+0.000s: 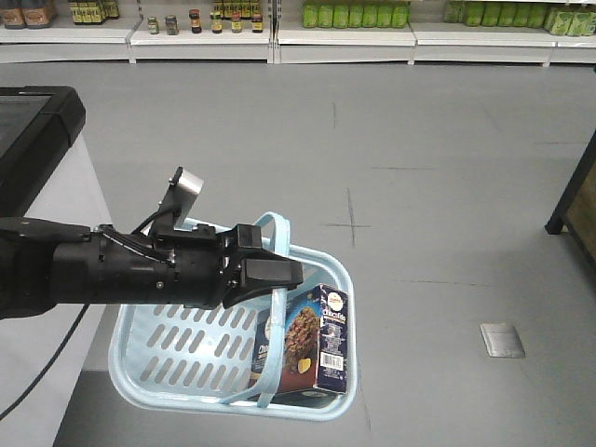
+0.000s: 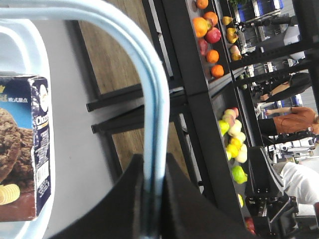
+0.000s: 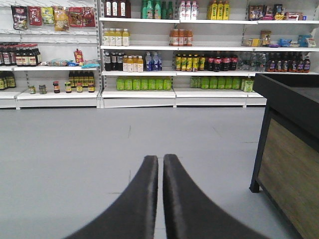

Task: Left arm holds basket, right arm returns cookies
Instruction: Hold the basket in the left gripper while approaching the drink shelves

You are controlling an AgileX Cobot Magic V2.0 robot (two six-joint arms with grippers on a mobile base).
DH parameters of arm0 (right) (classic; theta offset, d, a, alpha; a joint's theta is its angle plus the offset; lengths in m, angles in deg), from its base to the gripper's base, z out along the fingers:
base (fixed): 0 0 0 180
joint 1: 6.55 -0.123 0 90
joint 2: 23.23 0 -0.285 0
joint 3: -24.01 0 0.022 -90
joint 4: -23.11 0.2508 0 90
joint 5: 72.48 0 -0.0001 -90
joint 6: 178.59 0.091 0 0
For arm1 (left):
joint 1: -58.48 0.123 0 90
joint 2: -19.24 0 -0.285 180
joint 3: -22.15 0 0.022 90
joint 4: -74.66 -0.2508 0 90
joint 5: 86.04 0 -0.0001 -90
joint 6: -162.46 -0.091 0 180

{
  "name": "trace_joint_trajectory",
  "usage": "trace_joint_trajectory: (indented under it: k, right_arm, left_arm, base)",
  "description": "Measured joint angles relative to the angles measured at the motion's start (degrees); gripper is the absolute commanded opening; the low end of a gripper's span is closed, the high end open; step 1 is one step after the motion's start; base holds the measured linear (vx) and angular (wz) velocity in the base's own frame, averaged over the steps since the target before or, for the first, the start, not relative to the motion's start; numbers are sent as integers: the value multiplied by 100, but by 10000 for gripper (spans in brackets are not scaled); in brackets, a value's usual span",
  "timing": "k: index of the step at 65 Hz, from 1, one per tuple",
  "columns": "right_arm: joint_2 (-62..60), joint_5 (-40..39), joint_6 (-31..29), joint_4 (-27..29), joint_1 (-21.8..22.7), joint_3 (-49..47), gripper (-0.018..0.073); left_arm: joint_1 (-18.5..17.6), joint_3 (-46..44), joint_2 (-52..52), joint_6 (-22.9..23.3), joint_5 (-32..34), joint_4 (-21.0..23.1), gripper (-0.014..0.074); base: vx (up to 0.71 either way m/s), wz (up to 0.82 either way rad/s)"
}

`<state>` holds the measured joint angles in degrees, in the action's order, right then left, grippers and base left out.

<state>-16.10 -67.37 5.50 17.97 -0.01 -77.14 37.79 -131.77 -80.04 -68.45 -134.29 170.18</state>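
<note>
The cookies point(image 1: 312, 340) are inside the basket point(image 1: 149, 396), in the near right corner, and the carton touches the basket wall there.

What worries me first is the balance. The carton loads only one side of the basket, so I judge the basket can tilt or swing around the handle point(image 1: 272, 222), and the carton can then fall flat or slide. The left gripper pinches this thin handle between its pads, and the whole basket hangs from this one narrow grip. In the left wrist view the handle looks smooth, so it may slip or turn between the fingers. One handle strip also runs down just beside the carton, and I think it can block the way for the right arm.

The right gripper point(image 3: 160, 160) is pressed together and holds nothing. It looks toward the shelves point(image 3: 139, 92), away from the basket, so it must spread before any grasp.

The carton stands on its long narrow side. Its long axis runs along the basket floor, leaning a little. The cookie photo faces the basket's middle, and the narrow lettered side faces up.
</note>
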Motion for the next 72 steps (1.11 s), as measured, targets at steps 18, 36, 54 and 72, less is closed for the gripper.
trace_joint_trajectory:
  k: [18,36,54,72]
  right_arm:
    - [0,0,0,0,0,0,-6]
    - [0,0,0,0,0,0,-6]
    - [0,0,0,0,0,0,-6]
    - [0,0,0,0,0,0,-6]
  left_arm:
    - [0,0,0,0,0,5,-3]
    - [0,0,0,0,0,7,-3]
    - [0,0,0,0,0,7,-3]
    - [0,0,0,0,0,7,-3]
  base:
    - [47,1]
    - [47,3]
    - [49,-1]
    - [50,-8]
